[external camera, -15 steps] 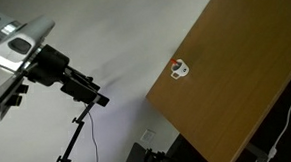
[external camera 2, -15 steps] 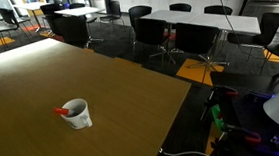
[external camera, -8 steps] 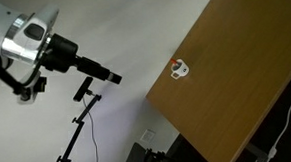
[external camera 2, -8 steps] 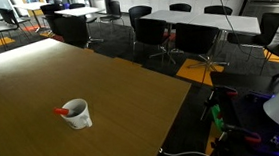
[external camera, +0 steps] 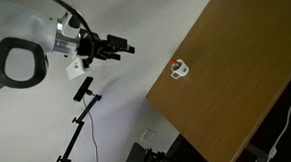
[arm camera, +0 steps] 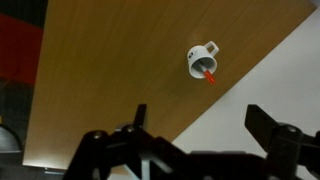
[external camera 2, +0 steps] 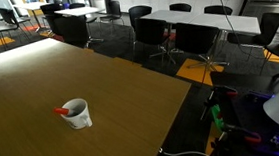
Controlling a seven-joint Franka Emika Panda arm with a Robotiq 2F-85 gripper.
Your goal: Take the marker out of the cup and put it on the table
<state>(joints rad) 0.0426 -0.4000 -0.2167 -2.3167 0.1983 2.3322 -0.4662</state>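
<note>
The gripper (arm camera: 196, 115) is held wide open, well apart from the cup (arm camera: 201, 57), presumably so the marker (arm camera: 209, 73) propped inside can be approached.

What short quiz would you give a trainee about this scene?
1. True or false: the marker lies flat on the table, outside the cup.
2. Pick one. The gripper is: A) shut on the marker; B) open, well apart from the cup; C) shut on the cup's handle.
3. What colour is the marker end that sticks out over the cup's rim?

Key: 1 false, the marker stands in the cup. 2 B. 3 orange-red.
</note>
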